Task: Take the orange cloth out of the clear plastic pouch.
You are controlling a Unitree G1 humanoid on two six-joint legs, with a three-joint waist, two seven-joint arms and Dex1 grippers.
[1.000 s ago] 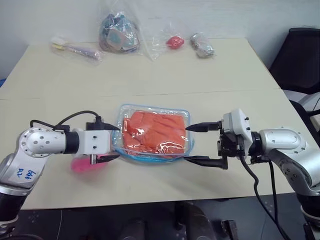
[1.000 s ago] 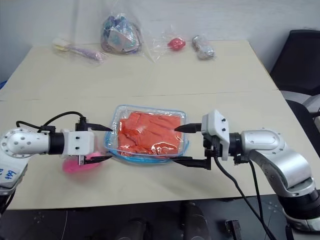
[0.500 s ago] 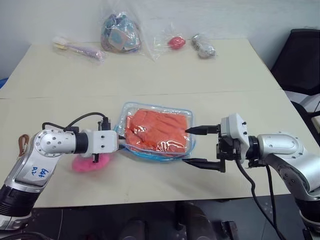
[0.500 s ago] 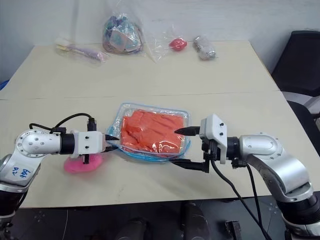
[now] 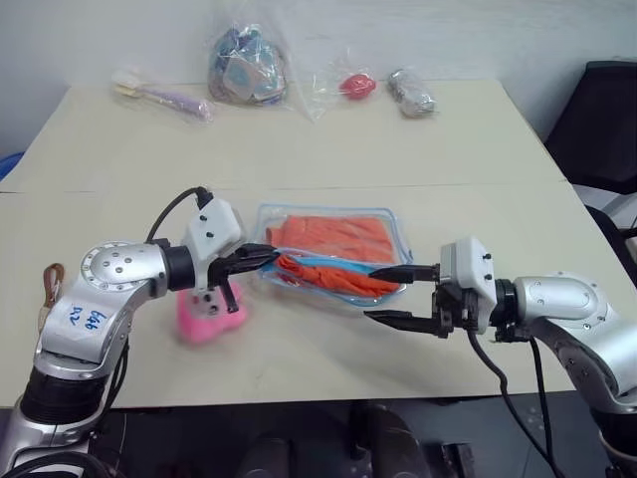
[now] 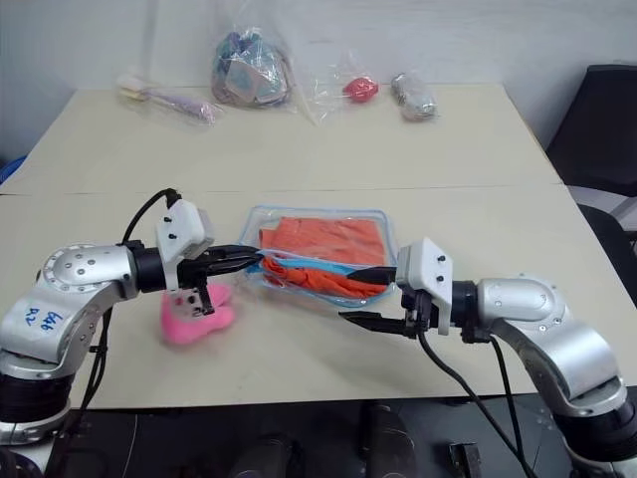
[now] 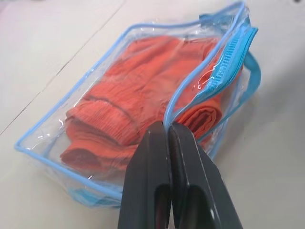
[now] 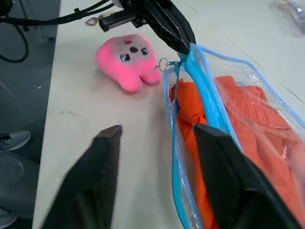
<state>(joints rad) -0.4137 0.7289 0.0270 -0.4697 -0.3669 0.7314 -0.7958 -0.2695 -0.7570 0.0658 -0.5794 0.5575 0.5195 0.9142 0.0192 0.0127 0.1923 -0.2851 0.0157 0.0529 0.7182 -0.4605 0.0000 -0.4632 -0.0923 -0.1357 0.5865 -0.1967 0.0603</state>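
Orange cloth lies folded inside the clear plastic pouch, which sits near the front middle of the table with its near-left edge lifted.

The left gripper has its two black fingers pressed together on the pouch's blue-edged rim at that left corner. The left wrist view shows this pinch directly: the fingers meet with no gap on the blue edging, and the zip side gapes beside them with a fold of orange cloth at the mouth.

The right gripper sits at the pouch's right end with its fingers apart. One finger lies along the pouch's near edge and the other is below it, over bare table. The head views do not settle whether the upper finger touches the plastic. In the right wrist view that finger overlaps the cloth side of the pouch, while the other is clear of it.

The right wrist view also shows a small ring at the pinched corner and the face on the pink plush toy. In the head views the left arm partly covers the toy.

Wrinkled clear bags lie along the far edge of the table; their contents are hard to make out.
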